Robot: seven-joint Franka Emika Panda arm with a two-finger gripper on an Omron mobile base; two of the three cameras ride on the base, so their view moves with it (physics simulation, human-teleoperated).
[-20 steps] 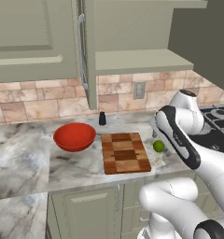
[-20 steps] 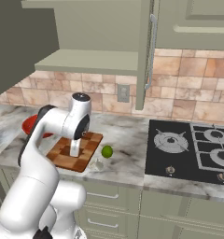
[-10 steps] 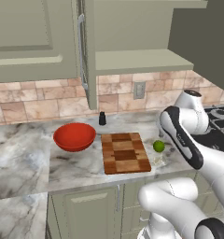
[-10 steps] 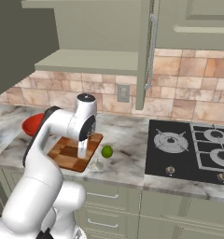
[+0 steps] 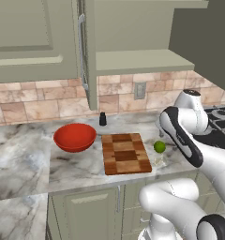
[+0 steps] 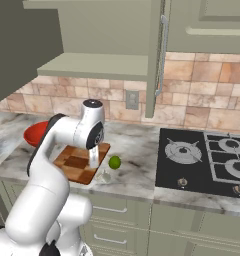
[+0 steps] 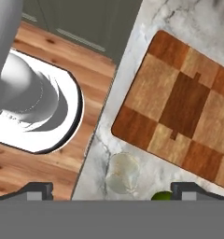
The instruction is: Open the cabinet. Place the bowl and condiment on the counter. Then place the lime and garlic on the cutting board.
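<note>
- Chequered wood marks the landmark: the cutting board [image 5: 125, 153] lies on the counter [image 5: 30, 154] with nothing on it.
- Above the board the cabinet [image 5: 128, 42] stands open, and its shelf looks bare.
- Left of the board sits the red bowl [image 5: 75, 137]; the black condiment [image 5: 102, 119] bottle stands just behind the board's back left corner. Both are on the marble, so the first steps look done.
- Just off the board's right edge lies the lime [image 5: 159, 146], and the garlic [image 7: 122, 173] rests at the board's front right corner, near the counter's lip.
- Over that corner hangs the gripper [image 6: 94, 158], fingers spread wide and empty, pointing down.
- Step in hand, as I judge it: fetching the garlic or the lime for the board.
- Next move calls for centring over one of them, lowering until the fingers straddle it, then closing gently, since either could roll.
</note>
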